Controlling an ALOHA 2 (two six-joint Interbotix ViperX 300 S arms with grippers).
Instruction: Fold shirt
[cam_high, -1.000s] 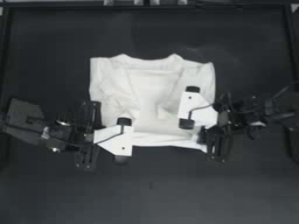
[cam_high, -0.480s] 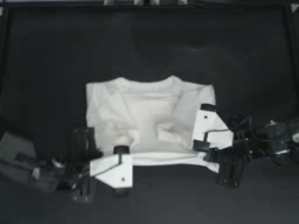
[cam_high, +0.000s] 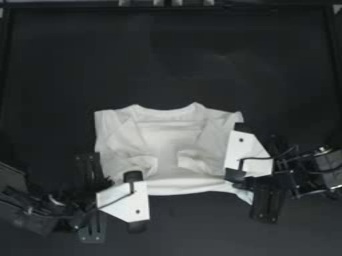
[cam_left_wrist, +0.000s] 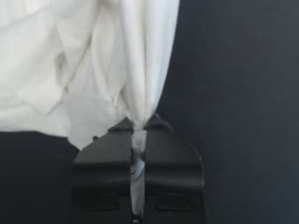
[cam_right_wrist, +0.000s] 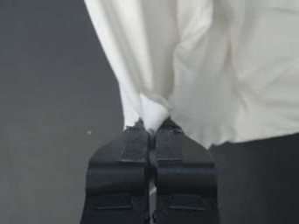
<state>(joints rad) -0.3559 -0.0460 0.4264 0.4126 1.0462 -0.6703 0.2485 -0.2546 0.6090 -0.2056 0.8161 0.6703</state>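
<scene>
Shirt (cam_high: 167, 145) lies on the dark table (cam_high: 167, 60), a bit below the middle in the top view, neck toward the far edge, both sleeves folded in over the chest. White, wrinkled, hem edge nearest the arms.

Left gripper (cam_high: 133, 176) sits at the lower left part of the hem, arm coming in from the lower left corner. Wrist view: left gripper (cam_left_wrist: 139, 127) has its jaws clenched on a pinch of white cloth, a thin strip of fabric running down between them, and the shirt (cam_left_wrist: 88, 65) pulled into long folds that gather at the tips.

Right gripper (cam_high: 235, 176) is at the lower right corner of the hem, arm reaching in from the right side. Its wrist view shows the same thing: right gripper (cam_right_wrist: 153, 124) jaws pressed together with a small tuft of cloth caught between the tips (shirt (cam_right_wrist: 222, 65) bunches up right there).

Grippers are well apart, one at each end of the hem.
</scene>
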